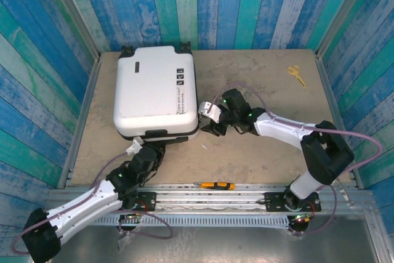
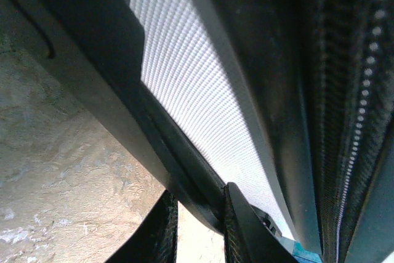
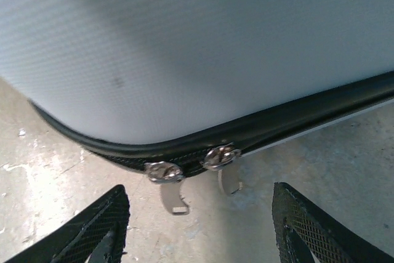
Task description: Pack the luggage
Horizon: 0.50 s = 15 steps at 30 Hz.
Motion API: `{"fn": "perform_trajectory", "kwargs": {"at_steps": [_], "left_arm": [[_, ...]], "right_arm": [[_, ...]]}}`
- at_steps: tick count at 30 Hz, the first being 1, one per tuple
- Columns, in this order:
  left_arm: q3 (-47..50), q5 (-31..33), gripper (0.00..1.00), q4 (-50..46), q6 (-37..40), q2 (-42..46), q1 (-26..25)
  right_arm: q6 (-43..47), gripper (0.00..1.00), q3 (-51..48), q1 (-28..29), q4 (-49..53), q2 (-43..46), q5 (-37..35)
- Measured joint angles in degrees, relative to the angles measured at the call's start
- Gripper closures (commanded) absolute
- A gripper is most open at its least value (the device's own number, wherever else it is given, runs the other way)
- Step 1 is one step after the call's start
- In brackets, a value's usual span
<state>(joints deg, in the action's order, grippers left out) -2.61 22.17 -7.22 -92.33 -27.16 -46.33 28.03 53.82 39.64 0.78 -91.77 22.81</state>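
Noted right gripper (image 3: 198, 214) released at frame bottom, fingers (image 3: 92, 232) spread wide of two zipper pulls (image 3: 165, 172) on white luggage (image 3: 197, 47) corner. Found luggage closed, flat on table (image 1: 265, 152), upper left of centre in top view. Could not tell grasp of left gripper (image 2: 197, 214): fingers narrowly apart at black trim (image 2: 111, 60).

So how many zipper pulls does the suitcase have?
2. One pull hangs at the suitcase's rounded corner, the other just right of it. Others may be hidden.
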Motion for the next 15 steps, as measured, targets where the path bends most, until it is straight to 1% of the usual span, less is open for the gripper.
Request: {"fn": "perform_trajectory", "kwargs": {"at_steps": [3,15], "left_arm": [[0.11,-0.02,1.00,-0.15,0.04,0.42,0.00],[0.15,0.61,1.00,-0.74,0.42,0.72,0.24]], "right_arm": [[-0.13,0.38,1.31,0.00,0.04,-0.90,-1.05],[-1.68,0.42,4.20,0.20,1.40,-3.58,-1.62]]}}
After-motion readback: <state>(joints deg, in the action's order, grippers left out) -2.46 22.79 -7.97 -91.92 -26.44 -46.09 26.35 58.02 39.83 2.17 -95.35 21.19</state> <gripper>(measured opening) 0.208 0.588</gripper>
